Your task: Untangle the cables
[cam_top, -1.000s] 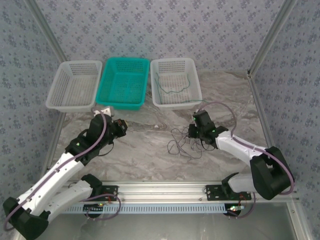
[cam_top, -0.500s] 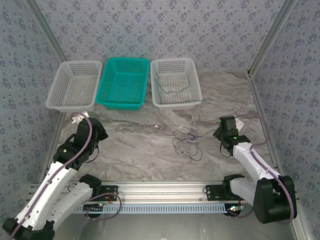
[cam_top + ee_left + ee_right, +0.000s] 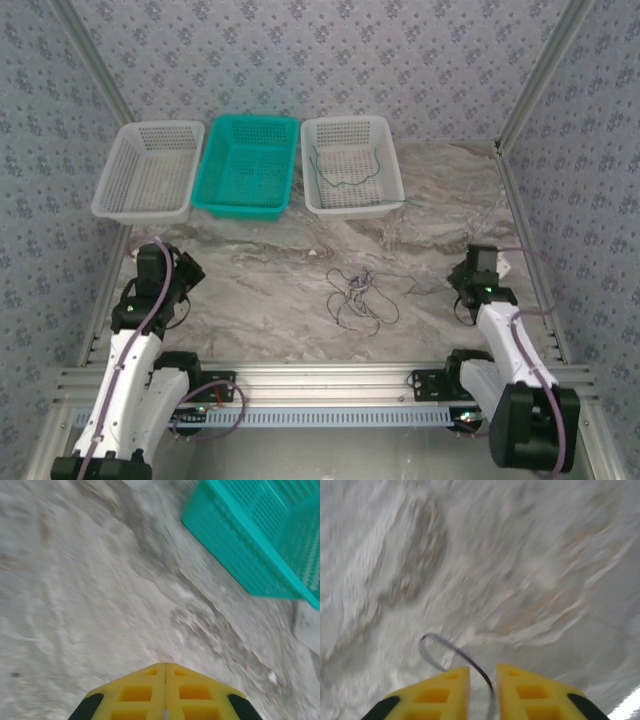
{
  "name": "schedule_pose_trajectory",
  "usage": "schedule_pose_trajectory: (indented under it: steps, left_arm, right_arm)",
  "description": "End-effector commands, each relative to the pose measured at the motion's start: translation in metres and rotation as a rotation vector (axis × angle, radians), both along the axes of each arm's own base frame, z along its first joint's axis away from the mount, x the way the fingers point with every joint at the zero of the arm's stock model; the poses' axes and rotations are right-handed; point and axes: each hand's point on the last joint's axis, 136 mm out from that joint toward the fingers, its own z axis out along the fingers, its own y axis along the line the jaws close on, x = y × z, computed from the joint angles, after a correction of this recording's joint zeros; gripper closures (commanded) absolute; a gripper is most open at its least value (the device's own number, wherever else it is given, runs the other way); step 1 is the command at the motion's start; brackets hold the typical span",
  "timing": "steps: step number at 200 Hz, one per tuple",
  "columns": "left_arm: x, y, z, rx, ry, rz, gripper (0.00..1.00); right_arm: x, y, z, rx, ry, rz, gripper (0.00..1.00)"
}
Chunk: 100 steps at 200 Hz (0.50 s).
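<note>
The cables lie as a loose tangle (image 3: pixel 360 295) of thin dark and pale wires on the marble table (image 3: pixel 270 290), midway between the arms. One strand runs right toward my right gripper (image 3: pixel 458 287). In the right wrist view the yellow fingers stand a narrow gap apart (image 3: pixel 483 669), and a dark purple cable (image 3: pixel 437 639) passes between them and loops out in front. My left gripper (image 3: pixel 190 270) is far left of the tangle. Its fingers (image 3: pixel 165 665) are pressed together with nothing showing between them. A green cable (image 3: pixel 345 180) lies in the right white basket (image 3: pixel 352 209).
Three baskets line the back: a white one (image 3: pixel 105 195) at left, a teal one (image 3: pixel 245 210) in the middle, also in the left wrist view (image 3: pixel 240 555), and the white one at right. Metal frame posts and patterned walls close in both sides.
Both arms have pulled back toward the table's sides, the left one leftward and the right one rightward. The tangle has spread and shifted slightly left, with a strand drawn out to the right.
</note>
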Motion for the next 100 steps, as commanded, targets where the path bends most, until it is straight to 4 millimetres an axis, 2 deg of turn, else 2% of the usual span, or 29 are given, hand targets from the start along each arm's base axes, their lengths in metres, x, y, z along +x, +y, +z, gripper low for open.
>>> schedule_pose_trajectory:
  steps: [1,15,27,31,36,46,67,91,100]
  left_arm:
    - [0.016,-0.039,0.022,-0.138,-0.130,-0.162,1.00]
    - [0.016,-0.041,0.023,-0.108,-0.127,-0.173,1.00]
    - [0.016,-0.043,0.026,-0.088,-0.130,-0.186,1.00]
    - [0.015,-0.043,0.027,-0.084,-0.131,-0.192,1.00]
    - [0.016,-0.044,0.028,-0.080,-0.133,-0.198,1.00]
    - [0.016,-0.047,0.030,-0.076,-0.140,-0.214,1.00]
    - [0.018,-0.054,0.032,-0.075,-0.150,-0.238,1.00]
    - [0.020,-0.058,0.032,-0.068,-0.147,-0.254,1.00]
    - [0.019,-0.058,0.032,-0.062,-0.145,-0.253,1.00]
  right_arm:
    - [-0.003,0.038,-0.008,-0.011,0.092,0.205,0.49]
    - [-0.008,0.043,0.009,-0.113,0.111,0.226,0.34]
    - [-0.008,0.050,0.035,-0.186,0.052,0.249,0.25]
    - [-0.007,0.055,0.043,-0.202,0.028,0.265,0.16]
    - [-0.005,0.063,0.054,-0.210,-0.011,0.291,0.13]
    - [-0.002,0.084,0.069,-0.206,-0.061,0.368,0.11]
    - [0.004,0.129,0.083,-0.174,-0.074,0.533,0.13]
    - [0.011,0.184,0.074,-0.047,0.009,0.697,0.14]
    - [0.013,0.197,0.066,0.005,0.060,0.707,0.17]
